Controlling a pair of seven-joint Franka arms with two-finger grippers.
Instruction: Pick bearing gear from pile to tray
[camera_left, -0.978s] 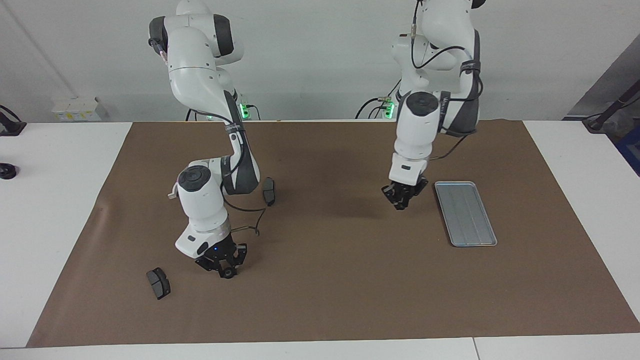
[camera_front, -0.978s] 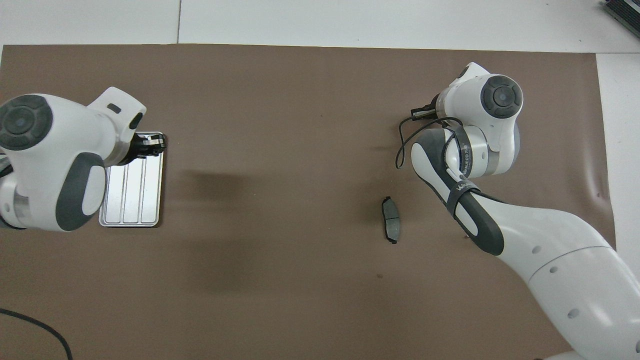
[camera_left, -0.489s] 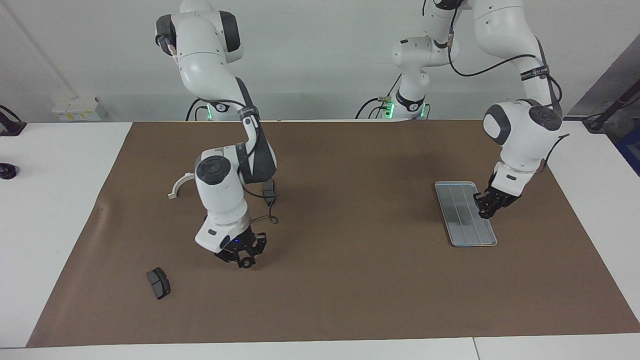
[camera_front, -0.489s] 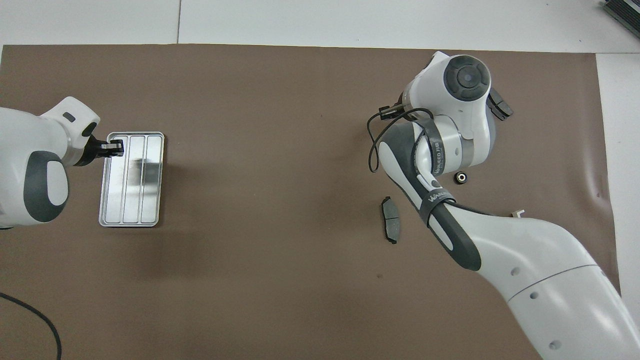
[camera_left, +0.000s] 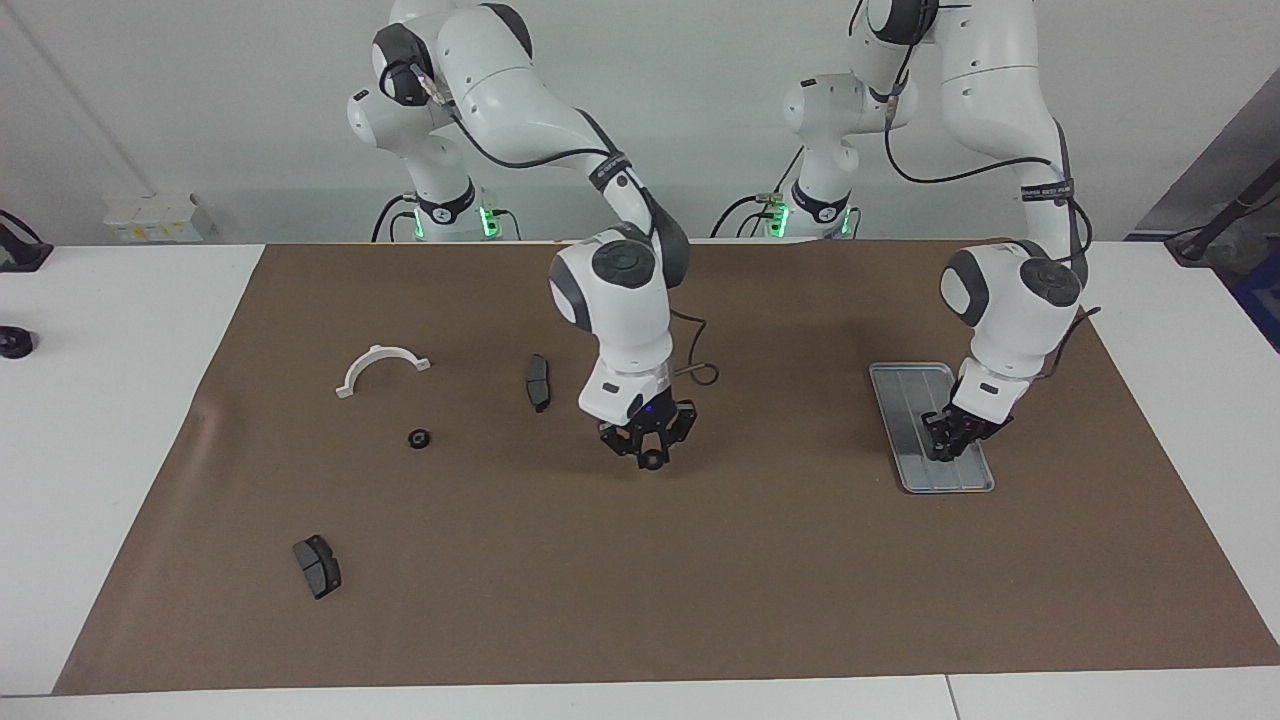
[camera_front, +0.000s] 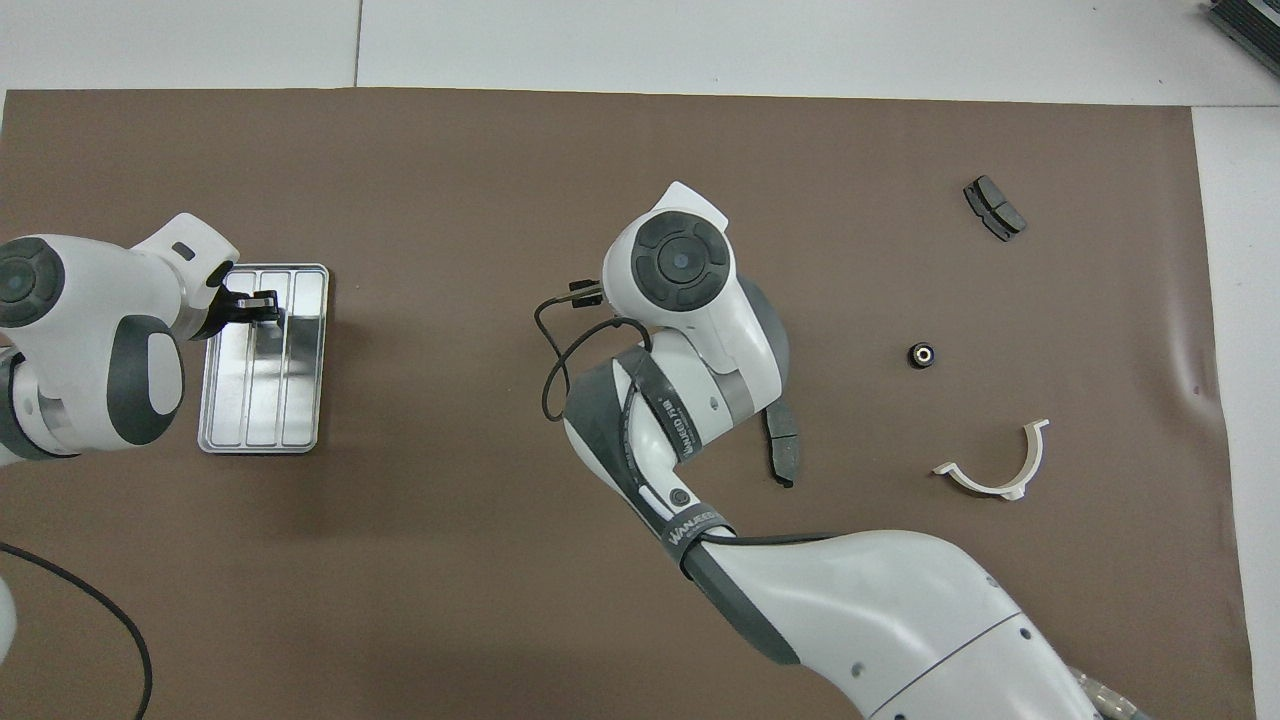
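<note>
You have the right gripper (camera_left: 651, 455) raised over bare brown mat near the middle of the table, its fingertips pinched on a small round black gear (camera_left: 652, 460). A second gear (camera_left: 419, 438), a tiny black ring with a pale centre, lies flat on the mat toward the right arm's end, close to the curved white half-ring bracket (camera_left: 381, 366). Two dark grey, slightly arched brake pads sit apart: one (camera_left: 539, 381) just beside the right arm's wrist, the other (camera_left: 317, 565) farther from the robots. The left gripper (camera_left: 945, 447) is low over the ridged, silver-grey metal tray (camera_left: 905, 395) with rounded corners; its fingers are partly open, but you cannot tell whether they hold anything
</note>
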